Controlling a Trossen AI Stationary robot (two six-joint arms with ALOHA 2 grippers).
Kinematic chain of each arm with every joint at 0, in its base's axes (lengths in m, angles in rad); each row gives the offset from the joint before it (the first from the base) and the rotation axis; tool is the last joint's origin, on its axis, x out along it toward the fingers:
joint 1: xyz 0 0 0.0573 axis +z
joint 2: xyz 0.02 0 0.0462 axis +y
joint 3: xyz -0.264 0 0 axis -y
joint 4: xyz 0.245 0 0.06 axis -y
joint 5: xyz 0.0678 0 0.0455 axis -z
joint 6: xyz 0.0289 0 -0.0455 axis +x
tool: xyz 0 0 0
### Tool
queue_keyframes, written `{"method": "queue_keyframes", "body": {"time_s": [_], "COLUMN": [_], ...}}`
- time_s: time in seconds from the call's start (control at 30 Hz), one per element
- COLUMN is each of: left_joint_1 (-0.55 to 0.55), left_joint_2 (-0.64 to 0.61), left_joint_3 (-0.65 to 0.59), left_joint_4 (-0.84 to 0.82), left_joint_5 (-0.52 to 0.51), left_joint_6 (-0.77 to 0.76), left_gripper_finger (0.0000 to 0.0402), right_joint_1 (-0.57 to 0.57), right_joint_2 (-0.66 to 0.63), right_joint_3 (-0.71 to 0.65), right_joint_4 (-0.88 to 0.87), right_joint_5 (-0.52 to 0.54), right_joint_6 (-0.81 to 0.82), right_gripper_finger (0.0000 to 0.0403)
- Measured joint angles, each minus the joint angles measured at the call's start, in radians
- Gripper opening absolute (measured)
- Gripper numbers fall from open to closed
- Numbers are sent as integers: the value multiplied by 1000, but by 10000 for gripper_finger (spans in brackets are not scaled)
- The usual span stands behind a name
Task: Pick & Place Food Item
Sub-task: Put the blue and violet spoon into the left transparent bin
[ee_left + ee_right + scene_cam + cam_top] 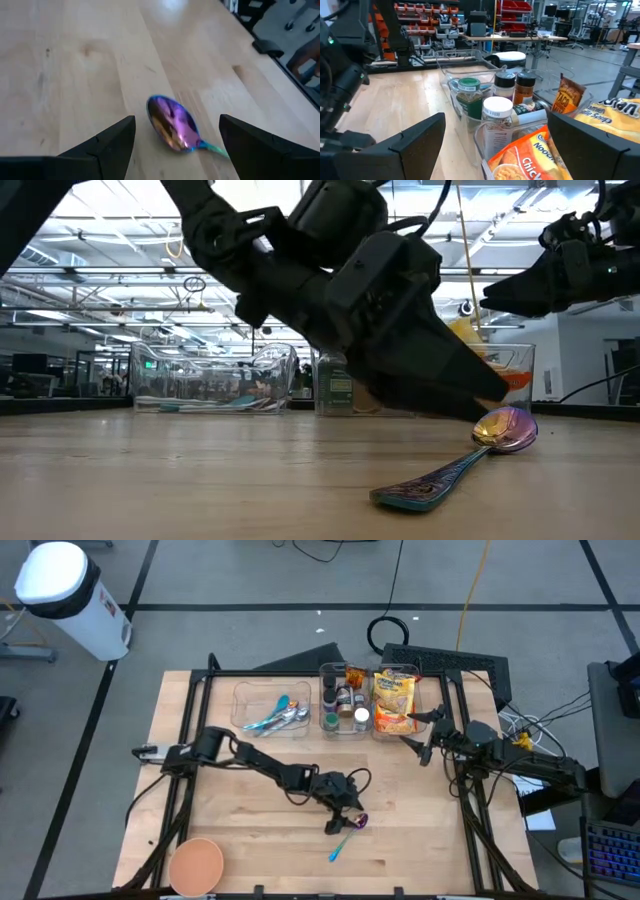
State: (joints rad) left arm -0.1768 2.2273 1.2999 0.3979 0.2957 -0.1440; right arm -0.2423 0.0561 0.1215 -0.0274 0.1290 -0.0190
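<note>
Wooden table [250, 830] fills the frame's center; an iridescent spoon [347, 837] lies lower center, beneath the left gripper [345, 820], jaws spread and empty. Right gripper [418, 735], also spread, hovers beside the food packets [394, 702] at upper right.

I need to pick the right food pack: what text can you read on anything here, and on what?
"Chick..." and "Noo...": orange noodle packet, cut off.
"...men ...dle Soup": yellow packet, partly hidden.
Brown packet: "Taco".
Spice jars: labels too small.
Spoon: no text.
</note>
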Motion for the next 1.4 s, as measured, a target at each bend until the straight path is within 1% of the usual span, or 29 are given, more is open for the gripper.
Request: {"method": "queue_keyframes", "body": {"time_s": [0.1, 0.5, 0.57, 0.67, 0.73, 0.83, 0.97, 1.03, 1.1, 1.2, 1.23, 1.4], "left_joint_1": [0, 0, 8, 37, 56, 62, 18, 2, -6, -7, -7, 0], "left_joint_2": [12, 9, -26, -135, -221, -355, -535, -613, -698, -834, -882, -1114], "left_joint_3": [0, 0, -3, -1, 1, -1, -1, -20, -67, -163, -205, -442], "left_joint_4": [26, 24, -11, -103, -209, -354, -458, -479, -478, -465, -456, -325], "left_joint_5": [18, 13, 49, 104, 97, 11, -145, -185, -200, -229, -252, -430], "left_joint_6": [0, 2, -19, -47, -54, 13, 137, 183, 210, 222, 225, 225], "left_gripper_finger": [296, 296, 296, 296, 296, 296, 296, 296, 296, 296, 296, 296], "right_joint_1": [0, 0, 0, 0, 0, 0, 0, 0, -1, -7, -7, -7], "right_joint_2": [2, 2, 2, 2, 2, 2, 2, 2, 2, 1, 1, 1], "right_joint_3": [0, 0, 0, 0, 0, 0, 0, 0, 0, 0, 0, 0], "right_joint_4": [0, -1, 0, 0, 0, 0, 0, 0, 4, 38, 46, 54], "right_joint_5": [0, 0, 0, 0, 0, 0, 0, 0, 8, 91, 111, 103], "right_joint_6": [0, 0, 0, 0, 0, 0, 0, -1, -32, -165, -200, -283], "right_gripper_finger": [348, 348, 348, 348, 348, 348, 348, 348, 348, 348, 348, 348]}}
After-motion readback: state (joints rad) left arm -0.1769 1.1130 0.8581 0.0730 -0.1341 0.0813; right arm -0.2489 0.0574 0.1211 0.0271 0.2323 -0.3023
